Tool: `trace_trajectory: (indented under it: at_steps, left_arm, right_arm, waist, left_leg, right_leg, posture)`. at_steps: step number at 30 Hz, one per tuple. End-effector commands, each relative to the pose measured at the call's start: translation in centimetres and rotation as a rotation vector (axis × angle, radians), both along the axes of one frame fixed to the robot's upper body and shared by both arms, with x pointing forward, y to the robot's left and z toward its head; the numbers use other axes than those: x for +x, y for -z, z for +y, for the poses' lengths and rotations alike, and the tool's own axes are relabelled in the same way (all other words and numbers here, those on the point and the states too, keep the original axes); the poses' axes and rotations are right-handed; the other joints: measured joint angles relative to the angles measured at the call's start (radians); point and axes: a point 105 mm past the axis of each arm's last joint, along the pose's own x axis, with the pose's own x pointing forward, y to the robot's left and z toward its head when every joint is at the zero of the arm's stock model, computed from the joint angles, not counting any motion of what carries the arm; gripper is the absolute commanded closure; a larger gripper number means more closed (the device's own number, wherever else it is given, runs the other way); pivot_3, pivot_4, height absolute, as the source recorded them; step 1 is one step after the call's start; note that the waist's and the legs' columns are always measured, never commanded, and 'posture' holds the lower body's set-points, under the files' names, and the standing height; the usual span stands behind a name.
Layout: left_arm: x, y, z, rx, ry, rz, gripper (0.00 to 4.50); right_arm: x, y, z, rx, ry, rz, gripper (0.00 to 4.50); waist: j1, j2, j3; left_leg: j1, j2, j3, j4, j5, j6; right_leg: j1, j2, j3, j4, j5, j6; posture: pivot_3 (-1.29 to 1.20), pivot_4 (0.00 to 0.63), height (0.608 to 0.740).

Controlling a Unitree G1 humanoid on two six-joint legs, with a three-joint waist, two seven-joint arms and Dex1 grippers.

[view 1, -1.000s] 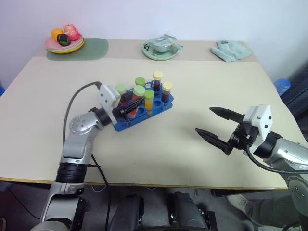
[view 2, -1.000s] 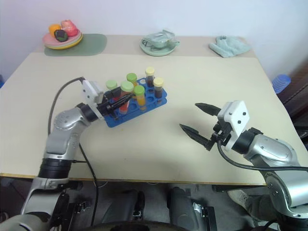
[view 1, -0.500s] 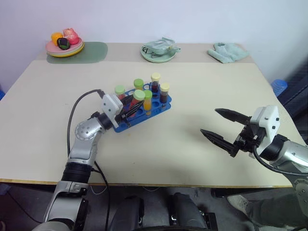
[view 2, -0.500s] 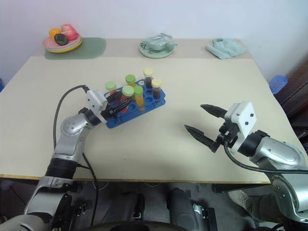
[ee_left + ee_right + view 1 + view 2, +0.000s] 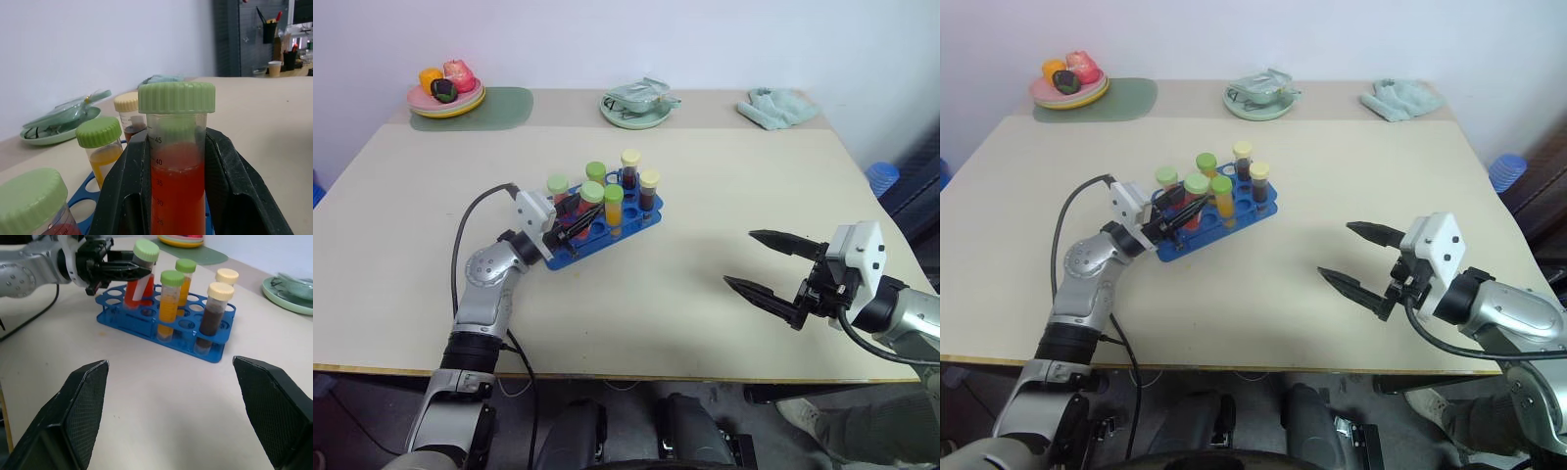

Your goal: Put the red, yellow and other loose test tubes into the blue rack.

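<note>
The left claw (image 5: 570, 220) is clamped on a red tube (image 5: 176, 161) with a green cap, its two black fingers (image 5: 122, 186) pressing the clear wall just below the cap. The tube leans a little and its lower end is at the holes of the blue rack (image 5: 602, 233), at the rack's nine o'clock end; whether it is fully seated cannot be told. Printed marks on the tube wall read 45, 40, 35, 30 and 25, with the red liquid standing a little under the 40 line. No brand name can be read.

Around it in the rack stand another green-capped red tube (image 5: 558, 188), two yellow-orange tubes (image 5: 169, 303) with green caps, and two dark brown tubes (image 5: 213, 313) with pale yellow caps at the three o'clock end. Several holes are free. No tube lies loose on the bench (image 5: 705, 284).

The tube looks like light, stiff plastic, smooth and likely slippery, so a firm pinch high on the wall under the cap's rim seems the safest hold; the cap's ribbed edge would stop it sliding down through the fingers. Being slim and top-heavy with liquid, it could tip if let go before it sits straight in its hole.

The right claw (image 5: 773, 266) hangs with its fingers wide apart and nothing in them, well away at the rack's four o'clock. Along the far edge of the bench sit a fruit plate (image 5: 445, 96), a green dish (image 5: 636, 106) and a crumpled cloth (image 5: 779, 106).
</note>
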Motion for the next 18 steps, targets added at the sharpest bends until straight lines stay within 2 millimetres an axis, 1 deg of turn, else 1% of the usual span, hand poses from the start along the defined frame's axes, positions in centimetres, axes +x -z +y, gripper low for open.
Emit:
trace_trajectory:
  at_steps: [1, 4, 6, 7, 9, 10, 16, 18]
  left_arm:
    - [0.1, 3.7, 1.1, 0.032, -0.026, 0.139, 3.48]
    - [0.5, 5.1, 2.3, 0.059, -0.062, 0.161, 3.48]
    - [0.7, 5.3, 2.7, 0.048, -0.071, 0.168, 3.48]
    - [0.8, 5.1, 2.7, 0.024, -0.067, 0.168, 3.48]
    - [0.8, 4.7, 2.6, -0.003, -0.053, 0.162, 3.48]
    - [0.8, 4.6, 2.6, -0.011, -0.045, 0.16, 3.48]
    - [-0.1, 4.3, 2.8, -0.076, -0.006, 0.136, 3.48]
    - [-0.2, 3.7, 2.8, -0.105, -0.003, 0.105, 3.48]
  right_arm:
    - [-0.2, -1.3, 0.2, -0.006, -0.012, -0.041, 0.32]
    - [-0.1, -1.5, 0.3, -0.004, -0.017, -0.044, 0.32]
    - [-0.1, -1.6, 0.3, -0.004, -0.018, -0.045, 0.32]
    - [0.0, -1.7, 0.3, -0.005, -0.018, -0.045, 0.32]
    - [0.0, -1.8, 0.2, -0.005, -0.017, -0.047, 0.32]
    - [0.0, -1.8, 0.1, -0.005, -0.017, -0.047, 0.32]
    - [0.1, -1.6, -0.1, -0.006, -0.014, -0.05, 0.32]
    - [0.1, -1.6, -0.1, -0.006, -0.015, -0.052, 0.32]
  waist:
    - [0.0, 0.001, -0.001]
    - [-0.003, 0.003, -0.007]
    - [-0.009, 0.004, -0.008]
    - [-0.014, 0.004, -0.008]
    - [-0.019, 0.006, -0.009]
    - [-0.019, 0.006, -0.009]
    - [-0.019, 0.006, -0.009]
    - [-0.02, 0.005, -0.009]
  left_leg:
    - [0.0, 0.0, 0.0, 0.0, 0.0, 0.0]
    - [0.0, 0.0, 0.0, 0.0, 0.0, 0.0]
    - [0.003, 0.0, 0.0, -0.001, 0.0, 0.0]
    - [0.007, 0.0, 0.0, -0.002, 0.0, 0.001]
    - [0.019, 0.002, 0.0, -0.006, -0.001, 0.001]
    - [0.022, 0.002, 0.0, -0.007, -0.001, 0.002]
    - [0.023, 0.003, 0.0, -0.008, -0.001, 0.002]
    - [0.022, 0.003, 0.0, -0.009, -0.001, 0.002]
  right_leg:
    - [0.0, 0.0, 0.0, 0.0, 0.0, 0.0]
    - [0.0, 0.0, 0.0, 0.0, 0.0, 0.0]
    - [0.004, 0.0, 0.0, -0.001, 0.0, 0.0]
    - [0.007, 0.0, 0.0, -0.002, 0.0, 0.0]
    - [0.021, 0.001, 0.0, -0.009, 0.0, 0.0]
    - [0.024, 0.001, 0.0, -0.011, 0.0, 0.0]
    - [0.024, 0.001, 0.0, -0.012, 0.0, 0.0]
    - [0.024, 0.001, 0.0, -0.012, 0.0, 0.0]
  posture:
    - [0.0, 0.15, 0.74]
    - [0.0, 0.15, 0.74]
    - [0.0, 0.15, 0.74]
    - [0.0, 0.15, 0.74]
    - [0.0, 0.15, 0.74]
    - [0.0, 0.15, 0.74]
    - [0.0, 0.15, 0.74]
    - [0.0, 0.15, 0.74]
